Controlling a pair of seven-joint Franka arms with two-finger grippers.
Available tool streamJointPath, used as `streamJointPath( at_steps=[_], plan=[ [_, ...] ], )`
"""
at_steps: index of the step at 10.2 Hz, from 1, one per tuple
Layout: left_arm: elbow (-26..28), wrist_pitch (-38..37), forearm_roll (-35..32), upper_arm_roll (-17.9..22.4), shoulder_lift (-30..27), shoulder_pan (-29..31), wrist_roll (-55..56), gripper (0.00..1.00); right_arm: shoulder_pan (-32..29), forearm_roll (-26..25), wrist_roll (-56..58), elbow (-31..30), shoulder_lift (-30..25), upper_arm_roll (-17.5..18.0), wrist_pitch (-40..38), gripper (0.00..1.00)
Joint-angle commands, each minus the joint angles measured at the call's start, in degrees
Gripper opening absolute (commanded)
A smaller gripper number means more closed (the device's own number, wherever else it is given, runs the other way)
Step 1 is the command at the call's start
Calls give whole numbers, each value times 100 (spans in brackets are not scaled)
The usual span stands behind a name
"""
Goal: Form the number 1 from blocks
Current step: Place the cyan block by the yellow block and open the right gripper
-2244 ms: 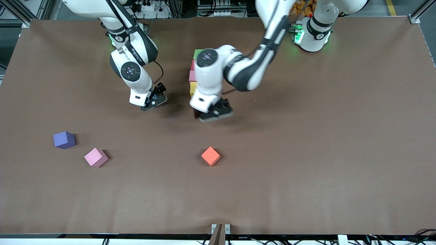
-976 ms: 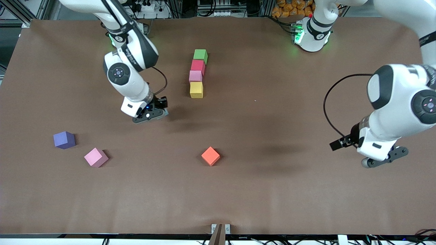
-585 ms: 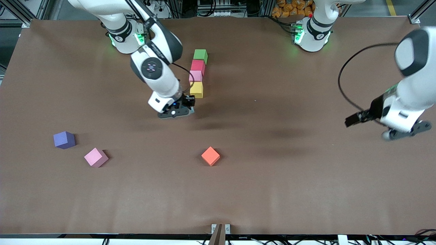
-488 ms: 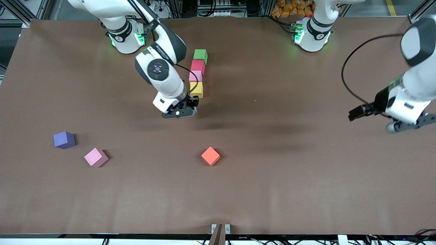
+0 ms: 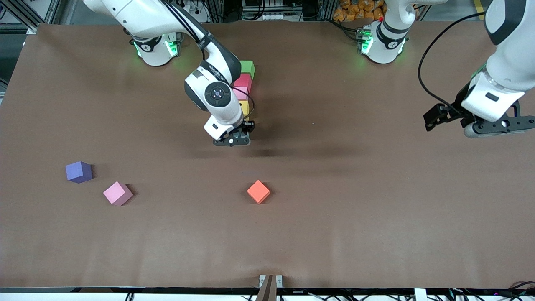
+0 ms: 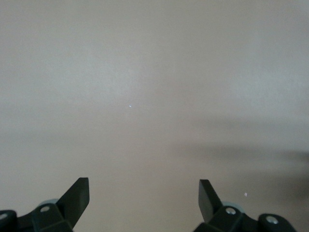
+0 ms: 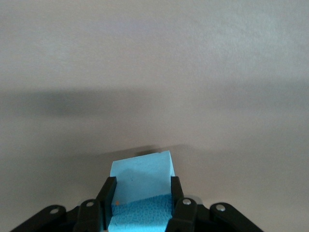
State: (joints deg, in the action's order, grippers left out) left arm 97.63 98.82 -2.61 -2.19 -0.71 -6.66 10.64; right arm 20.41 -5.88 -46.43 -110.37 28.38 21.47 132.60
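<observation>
A column of blocks runs down the table's middle: green [image 5: 248, 67], red [image 5: 243, 82], pink, then yellow [image 5: 247, 107]. The right arm covers part of the column's pink block. My right gripper [image 5: 232, 140] hangs over the bare table beside the column's yellow end. In the right wrist view that gripper [image 7: 141, 187] is shut on the light blue block [image 7: 141, 176], which the hand hides in the front view. My left gripper [image 5: 497, 128] is up over the left arm's end of the table; the left wrist view shows it [image 6: 144, 197] open and empty.
Three loose blocks lie nearer the front camera: purple [image 5: 79, 172] and a second pink [image 5: 118, 193] toward the right arm's end, orange [image 5: 258, 192] near the middle. The brown table mat [image 5: 376, 217] lies under everything.
The right arm has carried the light blue block across to the column's yellow end. The left arm has pulled away from the column to its own end of the table.
</observation>
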Motion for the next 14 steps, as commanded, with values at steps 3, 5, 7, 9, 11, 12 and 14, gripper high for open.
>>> streamJointPath(
  at_steps=[3,5,7,9,11,12,14],
  plan=[
    [-797,-1003,199,-44,-25,51,-563,100,77,-53,-480,148,238,-47,-120,0],
    [-965,-1075,235,-27,-25,60,-563,100,77,-36,-663,121,247,-47,-216,0],
    [-974,-1058,235,-18,27,59,-536,100,112,-36,-779,60,256,-38,-270,0],
    [-983,-1040,270,-9,71,68,-528,100,165,-27,-779,42,352,-46,-174,0],
    [-1000,-1049,288,26,63,60,-405,100,192,-36,-779,34,405,-47,-129,12],
    [-1122,-1049,279,44,80,60,-291,100,183,-36,-771,25,405,-47,-120,71],
    [-1185,-1049,296,52,98,77,-281,100,122,-62,-639,25,240,-47,-190,100]
  ],
)
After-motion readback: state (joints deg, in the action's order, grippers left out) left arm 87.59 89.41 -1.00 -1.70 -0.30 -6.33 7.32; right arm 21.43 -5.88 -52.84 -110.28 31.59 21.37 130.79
